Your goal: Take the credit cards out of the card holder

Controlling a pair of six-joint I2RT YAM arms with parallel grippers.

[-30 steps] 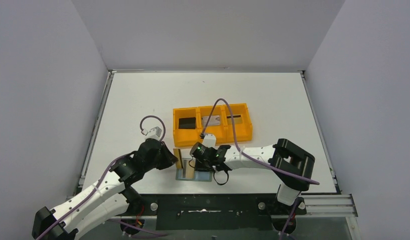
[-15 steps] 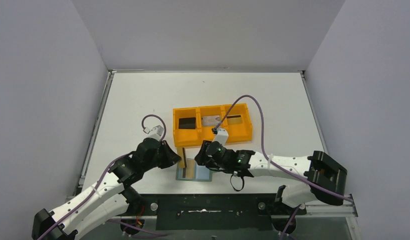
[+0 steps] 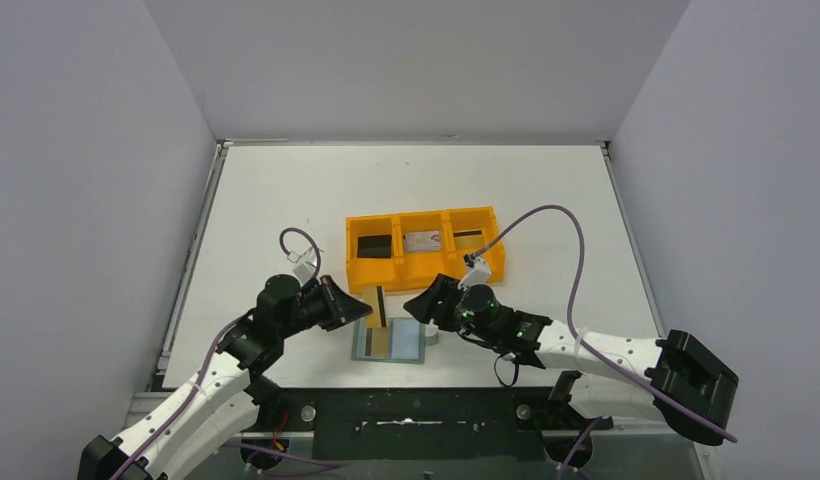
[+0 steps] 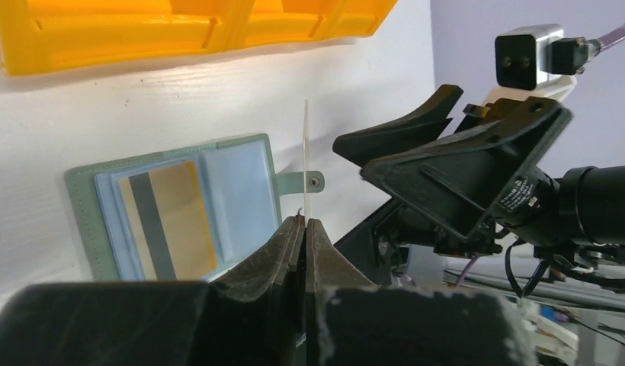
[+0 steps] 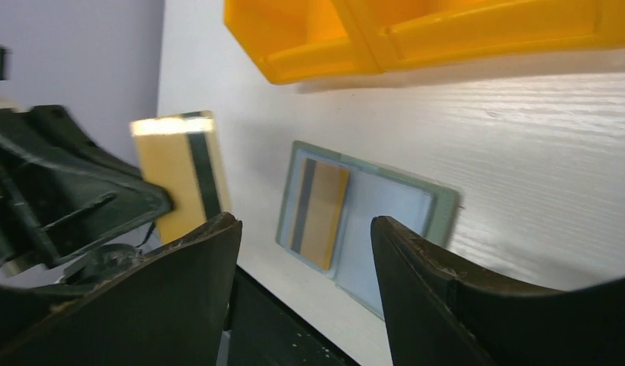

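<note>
Left wrist view: clamps one tan card [image 4: 306,160] upright in the left gripper [image 4: 303,229] – clear of the open card holder [image 4: 241,175]. Holds a second tan card [image 4: 168,221] (long axis toward the orange tray [image 4: 126,46]) pocketed there, leftward of the right gripper [image 5: 306,229] – jaws parted.

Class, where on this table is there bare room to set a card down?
Free: the table behind the tray to the far edge, and either side of it. Crowded: the near strip, with the wallet, left fingers and right fingers.

Orange tray [image 4: 126,46] cut off above
</note>
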